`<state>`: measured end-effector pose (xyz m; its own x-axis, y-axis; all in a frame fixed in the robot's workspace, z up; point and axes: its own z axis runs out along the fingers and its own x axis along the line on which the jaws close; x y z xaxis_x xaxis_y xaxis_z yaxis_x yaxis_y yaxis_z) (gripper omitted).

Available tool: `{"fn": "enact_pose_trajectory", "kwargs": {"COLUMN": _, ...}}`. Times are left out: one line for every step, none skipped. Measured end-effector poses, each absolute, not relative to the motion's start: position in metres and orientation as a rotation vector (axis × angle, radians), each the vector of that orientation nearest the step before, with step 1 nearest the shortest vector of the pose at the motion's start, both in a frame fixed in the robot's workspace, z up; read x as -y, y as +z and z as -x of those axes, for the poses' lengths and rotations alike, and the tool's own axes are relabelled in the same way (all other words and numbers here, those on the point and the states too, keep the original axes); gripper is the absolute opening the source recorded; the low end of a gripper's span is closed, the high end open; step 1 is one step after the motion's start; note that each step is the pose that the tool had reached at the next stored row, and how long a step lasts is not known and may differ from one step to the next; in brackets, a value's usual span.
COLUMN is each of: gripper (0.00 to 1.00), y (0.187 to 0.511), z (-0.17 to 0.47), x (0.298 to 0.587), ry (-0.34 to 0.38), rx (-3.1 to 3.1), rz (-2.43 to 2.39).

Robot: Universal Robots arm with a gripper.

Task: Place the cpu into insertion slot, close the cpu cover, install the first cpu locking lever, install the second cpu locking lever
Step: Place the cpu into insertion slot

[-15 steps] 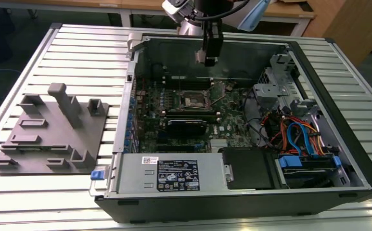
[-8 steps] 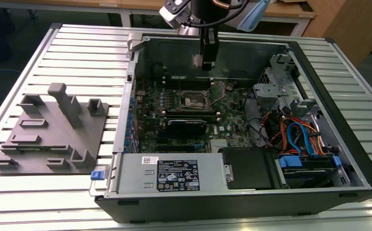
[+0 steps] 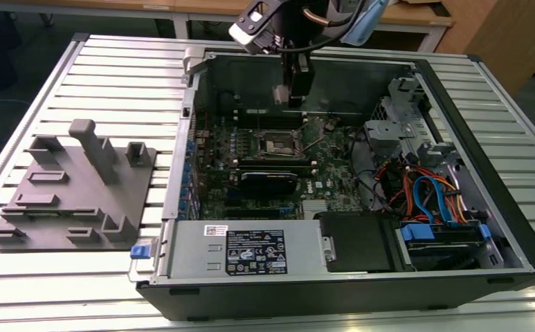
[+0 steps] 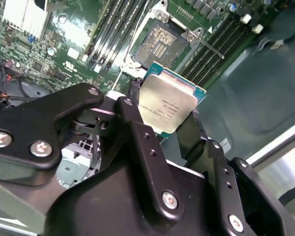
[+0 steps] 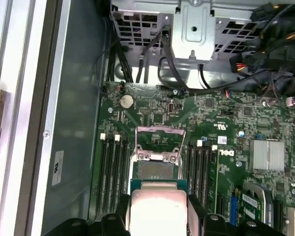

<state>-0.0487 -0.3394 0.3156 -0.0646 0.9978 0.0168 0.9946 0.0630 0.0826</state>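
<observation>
My gripper (image 4: pixel 164 117) is shut on the cpu (image 4: pixel 168 104), a flat square chip with a dull silver top and a green edge, held by two opposite sides between black fingers (image 4: pixel 132 105). In the exterior view the gripper (image 3: pixel 295 95) hangs inside the open computer case, over the far part of the green board. The insertion slot (image 5: pixel 155 170) lies open just beyond the cpu (image 5: pixel 157 210), and the cpu is above it and apart from it. The slot also shows in the exterior view (image 3: pixel 277 143) and the second wrist view (image 4: pixel 162 43). The cpu cover (image 5: pixel 161 136) is swung back off the slot.
Long black memory slots (image 5: pixel 113 167) run on both sides of the socket. A power-supply box (image 3: pixel 239 252), drive cage (image 3: pixel 392 131) and bundled cables (image 3: pixel 424 194) crowd the case at the exterior view's right and front. A grey fixture (image 3: pixel 73 187) sits outside on the slatted table.
</observation>
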Motion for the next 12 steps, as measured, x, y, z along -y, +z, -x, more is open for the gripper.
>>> {"fn": "enact_pose_trajectory", "kwargs": {"gripper": 0.54, "y": 0.3150, "z": 0.0487, "x": 0.3392, "ry": 0.111, "rx": -2.260, "rz": -2.116}}
{"fn": "enact_pose_trajectory", "kwargs": {"gripper": 0.54, "y": 0.3148, "z": 0.0486, "x": 0.3391, "ry": 0.111, "rx": -2.260, "rz": -2.115}}
{"fn": "enact_pose_trajectory", "kwargs": {"gripper": 0.54, "y": 0.3147, "z": 0.0486, "x": 0.3391, "ry": 0.110, "rx": -2.260, "rz": -2.115}}
{"fn": "enact_pose_trajectory", "kwargs": {"gripper": 0.54, "y": 0.3147, "z": 0.0487, "x": 0.3392, "ry": 0.110, "rx": -2.260, "rz": -2.115}}
{"fn": "enact_pose_trajectory", "kwargs": {"gripper": 0.54, "y": 0.3142, "z": 0.0487, "x": 0.3391, "ry": 0.111, "rx": -2.260, "rz": -2.115}}
{"fn": "enact_pose_trajectory", "kwargs": {"gripper": 0.54, "y": 0.3138, "z": 0.0487, "x": 0.3391, "ry": 0.111, "rx": -2.260, "rz": -2.115}}
{"fn": "enact_pose_trajectory", "kwargs": {"gripper": 0.54, "y": 0.3138, "z": 0.0487, "x": 0.3391, "ry": 0.111, "rx": -2.260, "rz": -2.115}}
{"fn": "enact_pose_trajectory", "kwargs": {"gripper": 0.54, "y": 0.3138, "z": 0.0487, "x": 0.3391, "ry": 0.111, "rx": -2.260, "rz": -2.115}}
{"fn": "enact_pose_trajectory", "kwargs": {"gripper": 0.54, "y": 0.3137, "z": 0.0487, "x": 0.3391, "ry": 0.111, "rx": -2.260, "rz": -2.115}}
{"fn": "enact_pose_trajectory", "kwargs": {"gripper": 0.54, "y": 0.3137, "z": 0.0487, "x": 0.3391, "ry": 0.111, "rx": -2.260, "rz": -2.115}}
{"fn": "enact_pose_trajectory", "kwargs": {"gripper": 0.54, "y": 0.3131, "z": 0.0487, "x": 0.3391, "ry": 0.111, "rx": -2.260, "rz": -2.115}}
{"fn": "enact_pose_trajectory", "kwargs": {"gripper": 0.54, "y": 0.3130, "z": 0.0487, "x": 0.3391, "ry": 0.111, "rx": -2.260, "rz": -2.115}}
